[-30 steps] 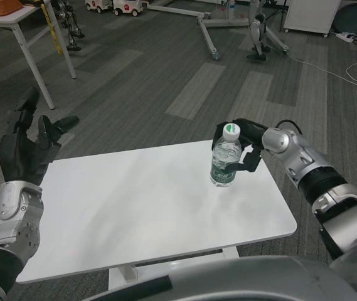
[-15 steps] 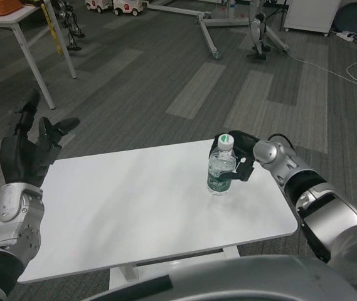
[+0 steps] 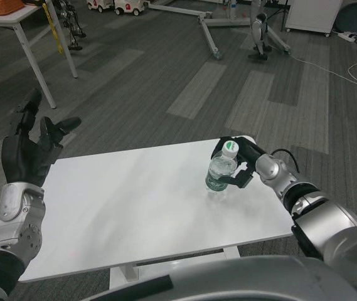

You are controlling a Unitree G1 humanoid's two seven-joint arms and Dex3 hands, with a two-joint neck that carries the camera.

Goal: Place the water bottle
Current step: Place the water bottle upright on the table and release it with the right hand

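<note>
White table [image 3: 134, 213] holds a clear bottle [image 3: 219, 173], green label, white cap, standing near the far right edge, tilted a bit right. Right hand [image 3: 239, 164] wraps around bottle from the right side, black fingers [image 3: 231, 181] curled on its body and neck, gripping it. Bottle base looks on or just at the tabletop; cannot tell if fully resting. Left hand [image 3: 29, 145] is up off the table's left edge, fingers spread, holding nothing. Grey carpet floor [image 3: 165, 75] behind; another table's legs [image 3: 34, 59] at top left, well apart.
</note>
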